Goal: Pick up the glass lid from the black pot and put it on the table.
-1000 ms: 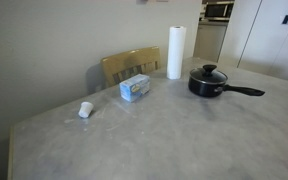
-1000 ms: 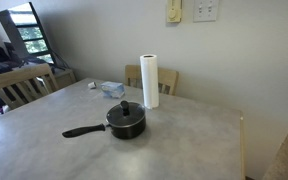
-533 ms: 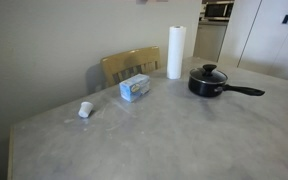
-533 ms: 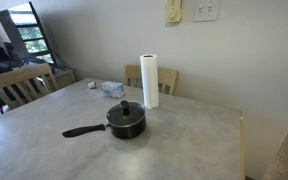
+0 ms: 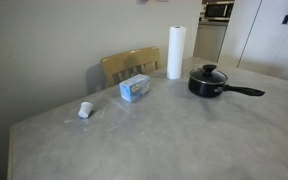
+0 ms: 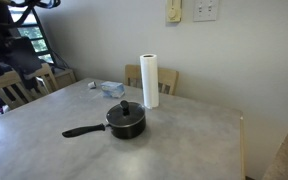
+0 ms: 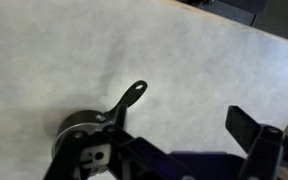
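The black pot (image 5: 206,88) stands on the grey mottled table (image 5: 164,135) with its long handle pointing sideways. The glass lid (image 5: 210,73) with its black knob rests on the pot. Both show in both exterior views: pot (image 6: 126,127), lid (image 6: 125,113), table (image 6: 189,130). In the wrist view my gripper (image 7: 179,135) hangs open and empty high above the table, with the pot (image 7: 79,122) below its left finger and partly hidden. My arm is a dark shape at the upper left in an exterior view (image 6: 14,45).
A tall white paper-towel roll (image 5: 175,52) stands behind the pot (image 6: 149,80). A blue and white box (image 5: 135,88) and a small white cup (image 5: 85,109) lie further along the table. Wooden chairs (image 5: 131,65) (image 6: 14,85) stand at the table's edges.
My arm has come into view at the upper left of an exterior view. The pot, lid and other things have not moved.
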Controlling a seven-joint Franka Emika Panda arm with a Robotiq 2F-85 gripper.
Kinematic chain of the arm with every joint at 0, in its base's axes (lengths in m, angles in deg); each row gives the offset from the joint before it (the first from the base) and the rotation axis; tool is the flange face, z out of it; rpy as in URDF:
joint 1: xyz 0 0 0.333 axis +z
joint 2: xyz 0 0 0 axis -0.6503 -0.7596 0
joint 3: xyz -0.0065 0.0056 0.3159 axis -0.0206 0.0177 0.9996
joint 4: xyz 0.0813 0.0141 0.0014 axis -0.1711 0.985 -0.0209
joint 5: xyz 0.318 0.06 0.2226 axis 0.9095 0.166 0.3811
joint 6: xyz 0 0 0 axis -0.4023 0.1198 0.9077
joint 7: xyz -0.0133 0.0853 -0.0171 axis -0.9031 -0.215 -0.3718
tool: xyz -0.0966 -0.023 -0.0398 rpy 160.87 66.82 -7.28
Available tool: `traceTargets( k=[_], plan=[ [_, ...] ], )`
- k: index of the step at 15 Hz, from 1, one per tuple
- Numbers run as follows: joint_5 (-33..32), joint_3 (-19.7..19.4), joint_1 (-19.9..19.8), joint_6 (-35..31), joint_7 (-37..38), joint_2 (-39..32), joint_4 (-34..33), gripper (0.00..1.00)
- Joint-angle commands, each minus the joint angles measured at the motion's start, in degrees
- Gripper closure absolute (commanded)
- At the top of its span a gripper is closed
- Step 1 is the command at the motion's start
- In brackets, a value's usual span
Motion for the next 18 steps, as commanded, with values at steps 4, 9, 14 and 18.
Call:
traceTargets(
  k=[4,9,14,18],
  plan=[
    [-0.9,-0.24,0.49,-0.29,-18.72,-7.78,-3.01,0.0],
    [-1.06,2.6,0.84,-2.97,-31.5,-22.4,-12.2,0.0],
    [0.27,6.62,-2.09,-8.99,-30.83,-24.62,-12.95,0.0],
    [0.79,7.12,-2.81,-12.61,-33.24,-26.58,-12.28,0.0]
  ],
)
